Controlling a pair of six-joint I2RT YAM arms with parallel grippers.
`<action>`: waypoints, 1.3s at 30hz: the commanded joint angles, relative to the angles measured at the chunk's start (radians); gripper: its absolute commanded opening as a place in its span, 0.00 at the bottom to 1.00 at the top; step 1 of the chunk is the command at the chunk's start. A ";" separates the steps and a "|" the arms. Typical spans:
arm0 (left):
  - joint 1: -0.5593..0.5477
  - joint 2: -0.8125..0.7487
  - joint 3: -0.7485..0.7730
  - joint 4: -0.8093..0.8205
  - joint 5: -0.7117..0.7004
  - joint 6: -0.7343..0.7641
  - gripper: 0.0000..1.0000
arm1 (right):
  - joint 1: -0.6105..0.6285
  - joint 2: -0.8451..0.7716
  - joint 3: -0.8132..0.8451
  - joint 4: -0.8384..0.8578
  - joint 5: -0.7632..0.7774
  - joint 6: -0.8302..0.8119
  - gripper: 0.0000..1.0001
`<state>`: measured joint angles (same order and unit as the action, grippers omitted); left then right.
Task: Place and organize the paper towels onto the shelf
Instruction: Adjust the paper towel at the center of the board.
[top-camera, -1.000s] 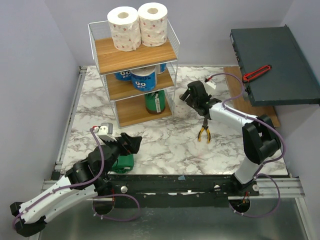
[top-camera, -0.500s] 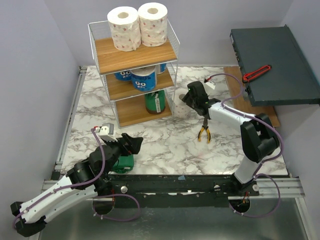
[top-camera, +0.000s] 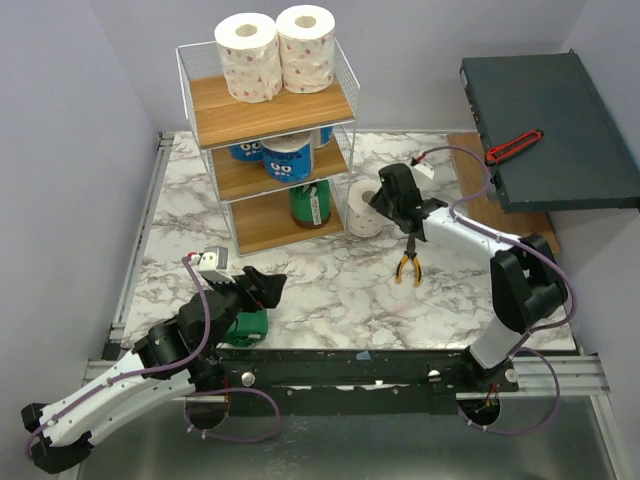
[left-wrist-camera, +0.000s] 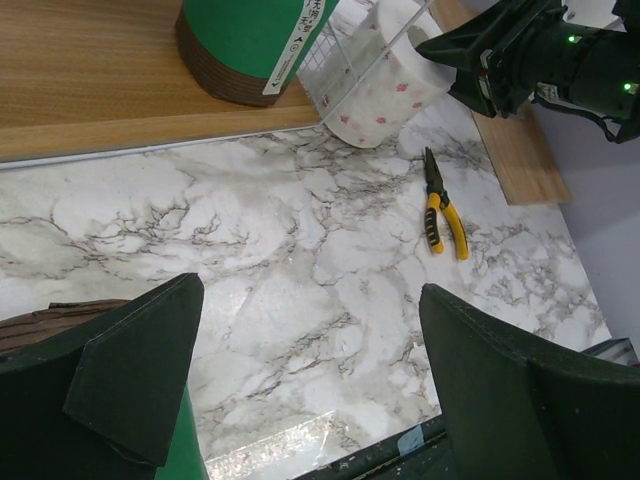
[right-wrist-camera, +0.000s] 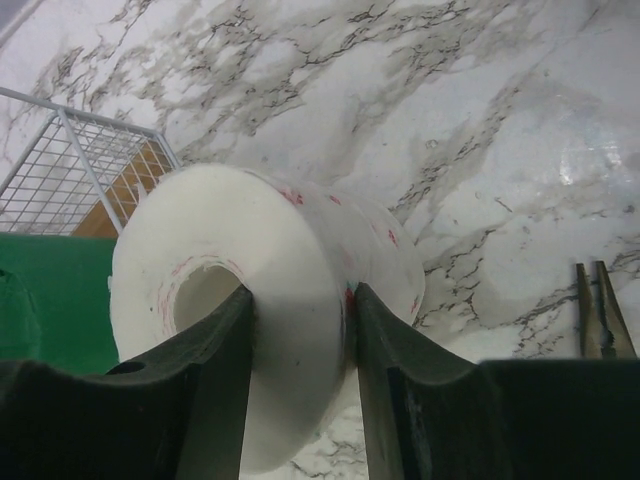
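Note:
The shelf (top-camera: 270, 110) stands at the back left. It holds two white speckled paper towels (top-camera: 275, 52) on top, blue ones (top-camera: 287, 160) in the middle and a green one (top-camera: 311, 203) at the bottom. Another white speckled roll (top-camera: 363, 210) (right-wrist-camera: 300, 230) (left-wrist-camera: 385, 85) stands on the table beside the shelf's right side. My right gripper (top-camera: 378, 203) (right-wrist-camera: 300, 300) is shut on its wall, one finger in the core and one outside. My left gripper (top-camera: 270, 285) (left-wrist-camera: 310, 290) hangs open over bare marble, next to a green roll (top-camera: 245, 325) (left-wrist-camera: 190, 450) lying near the front edge.
Yellow-handled pliers (top-camera: 407, 266) (left-wrist-camera: 440, 205) lie on the marble, right of centre. A dark flat box (top-camera: 550, 120) with a red-handled tool (top-camera: 513, 146) on it sits raised at the back right. White walls close in the table.
My right gripper's jaws have closed onto the white roll's wall, and the gripper has shifted slightly right. The left arm has not moved.

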<state>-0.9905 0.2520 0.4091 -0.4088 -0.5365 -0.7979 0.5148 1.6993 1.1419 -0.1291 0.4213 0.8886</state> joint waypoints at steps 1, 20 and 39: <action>-0.004 0.000 -0.013 0.018 0.027 -0.009 0.93 | -0.007 -0.112 -0.024 -0.037 0.038 -0.015 0.38; -0.004 0.024 -0.015 0.088 0.040 0.013 0.93 | -0.006 -0.567 -0.160 -0.305 -0.064 -0.158 0.39; -0.004 0.169 0.035 0.162 0.013 0.032 0.93 | 0.245 -0.590 -0.211 -0.350 -0.216 -0.209 0.40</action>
<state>-0.9905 0.4011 0.4026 -0.2768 -0.5083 -0.7750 0.6815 1.0428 0.8917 -0.5171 0.1982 0.6682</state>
